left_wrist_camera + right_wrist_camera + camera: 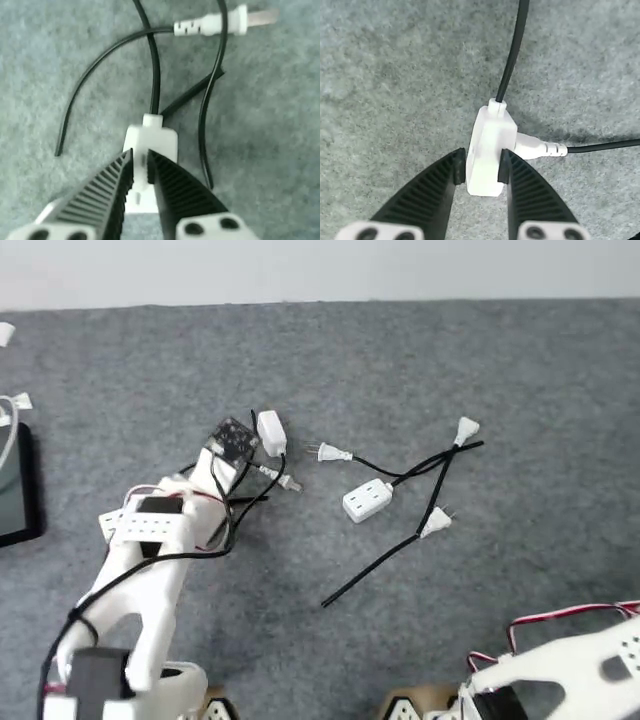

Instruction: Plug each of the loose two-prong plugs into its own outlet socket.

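Note:
In the high view a white outlet block point(367, 499) lies mid-table among black cables. Loose white two-prong plugs lie around it: one point(335, 452) to its upper left, one point(466, 428) at the far right, one point(436, 523) nearer the front. My left gripper point(209, 499) is nearly shut over a second white outlet block point(271, 432). The left wrist view shows that block point(150, 140) beneath my left gripper point(142, 167), with a plug point(220, 22) beyond. My right gripper point(482, 167) is shut on an outlet block point(490, 145) with a plug point(540, 148) in its side.
A dark flat device point(15, 480) lies at the table's left edge, with small white bits point(20, 400) near it. The other arm's white body point(570, 665) sits at the bottom right corner. A fourth plug point(285, 480) lies just beside the left arm. Grey carpet covers the table.

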